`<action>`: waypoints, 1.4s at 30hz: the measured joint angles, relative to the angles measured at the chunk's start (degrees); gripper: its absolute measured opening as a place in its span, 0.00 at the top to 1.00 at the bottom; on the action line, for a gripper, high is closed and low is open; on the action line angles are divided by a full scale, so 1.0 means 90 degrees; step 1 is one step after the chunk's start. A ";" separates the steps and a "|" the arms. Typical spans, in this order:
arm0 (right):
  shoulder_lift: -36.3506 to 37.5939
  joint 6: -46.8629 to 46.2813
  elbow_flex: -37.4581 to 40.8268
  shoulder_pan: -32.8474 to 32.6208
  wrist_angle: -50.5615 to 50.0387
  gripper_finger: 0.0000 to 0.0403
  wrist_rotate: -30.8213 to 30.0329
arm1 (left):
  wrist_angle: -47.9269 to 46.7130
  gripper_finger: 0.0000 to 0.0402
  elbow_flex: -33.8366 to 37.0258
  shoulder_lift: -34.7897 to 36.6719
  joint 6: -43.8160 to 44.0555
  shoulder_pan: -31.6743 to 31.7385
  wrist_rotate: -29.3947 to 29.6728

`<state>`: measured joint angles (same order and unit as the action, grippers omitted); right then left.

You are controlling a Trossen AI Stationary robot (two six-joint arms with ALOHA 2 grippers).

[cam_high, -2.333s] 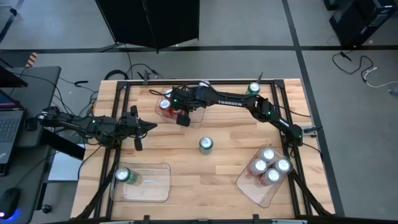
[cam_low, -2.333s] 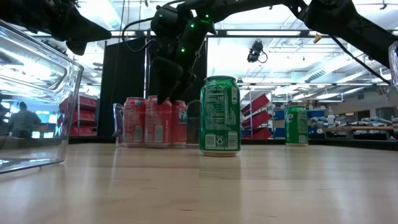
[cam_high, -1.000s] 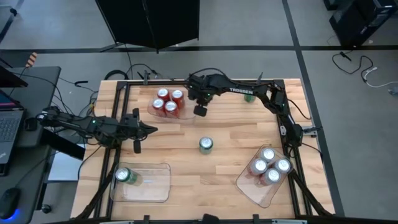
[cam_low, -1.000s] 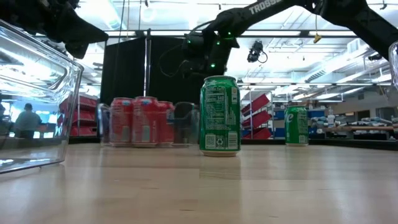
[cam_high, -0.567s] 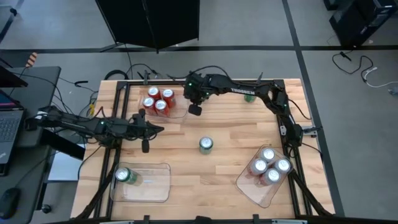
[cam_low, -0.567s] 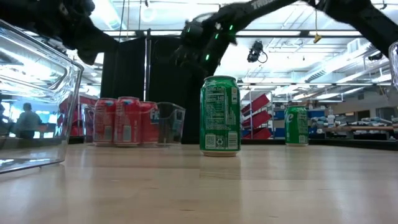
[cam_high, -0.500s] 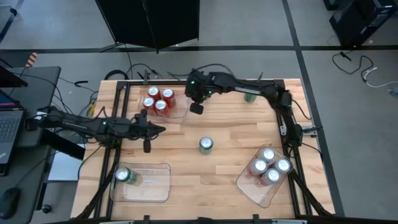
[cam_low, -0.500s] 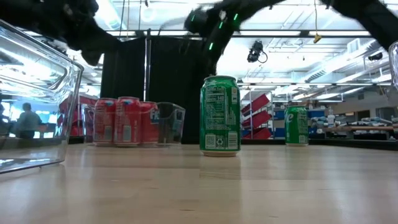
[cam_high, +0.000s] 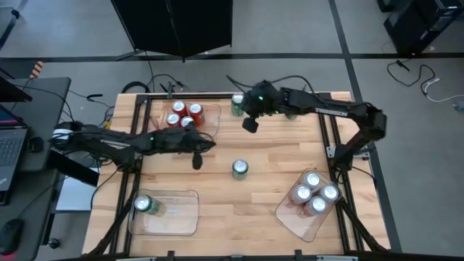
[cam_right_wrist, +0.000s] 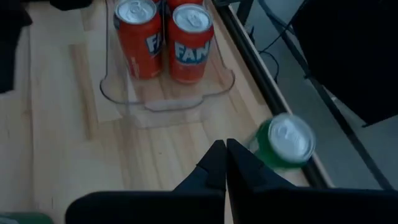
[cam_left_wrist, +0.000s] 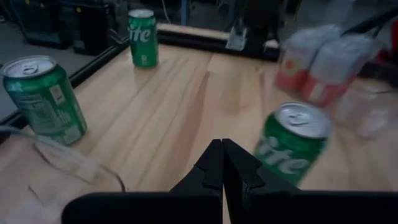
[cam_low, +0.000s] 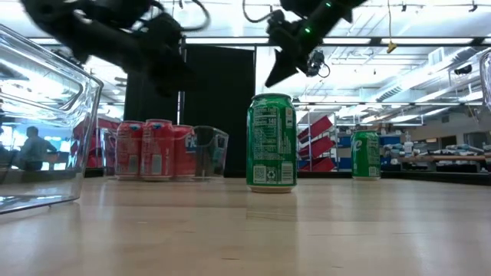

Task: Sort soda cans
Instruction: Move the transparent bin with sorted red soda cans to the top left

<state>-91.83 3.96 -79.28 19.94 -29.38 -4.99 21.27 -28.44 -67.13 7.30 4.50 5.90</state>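
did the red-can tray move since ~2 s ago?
Yes. In the high view the tray of red cans now sits nearer the table's far-left corner; the centre green can stayed put.

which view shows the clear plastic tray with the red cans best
The right wrist view: the clear plastic tray sits at the top of the frame, its rim and red cans plain. The high view shows it small at the far edge. The low view shows it side-on. The left wrist view misses it.
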 joint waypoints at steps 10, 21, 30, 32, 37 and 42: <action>0.1122 -0.0643 0.2124 -0.0041 0.1638 1.00 -0.0012 | -0.0734 1.00 -0.1560 -0.2110 -0.0499 0.0834 0.0210; 0.1553 -0.0760 0.2736 -0.0081 0.1799 1.00 -0.0187 | -0.1433 1.00 -0.1969 -0.2583 -0.0462 0.1597 0.1250; 0.1561 -0.0762 0.2756 -0.0092 0.1782 1.00 -0.0202 | -0.1903 1.00 -0.1918 -0.2539 -0.0461 0.2123 0.1543; 0.1561 -0.0762 0.2756 -0.0092 0.1784 1.00 -0.0202 | -0.1883 1.00 -0.1845 -0.2533 -0.0463 0.2220 0.1594; 0.1561 -0.0762 0.2756 -0.0122 0.1782 1.00 -0.0202 | -0.1840 1.00 -0.1703 -0.2423 -0.0461 0.2379 0.1614; 0.1561 -0.0754 0.2756 -0.0170 0.1776 1.00 -0.0202 | -0.2094 1.00 -0.1595 -0.2002 -0.0608 0.2578 0.1638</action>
<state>-77.78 -2.82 -54.48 18.42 -13.39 -6.81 2.42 -42.79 -85.15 1.83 27.70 20.64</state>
